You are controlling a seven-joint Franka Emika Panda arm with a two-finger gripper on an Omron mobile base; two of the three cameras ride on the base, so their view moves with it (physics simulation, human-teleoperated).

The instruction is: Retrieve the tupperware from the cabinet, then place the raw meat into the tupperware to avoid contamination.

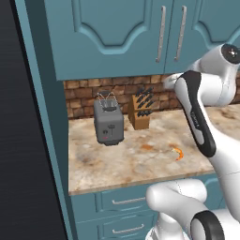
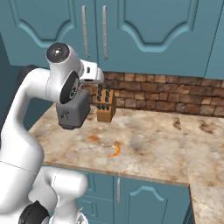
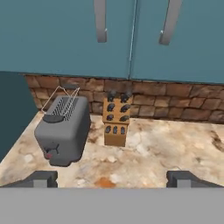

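Teal cabinet (image 1: 112,33) above desk, doors shut, silver bar handles (image 3: 100,19) side by side at door seam. Orange raw meat (image 1: 177,153) lying on marbled desk (image 2: 153,144), toward front edge, well apart from grey toaster (image 1: 108,123). Wooden knife block (image 3: 116,120) just right of toaster, against brick backsplash (image 2: 175,94). Jaws spread wide, holding nothing; finger tips (image 3: 41,178) low in hand view, aimed at toaster and knife block. Tupperware location: cannot tell.
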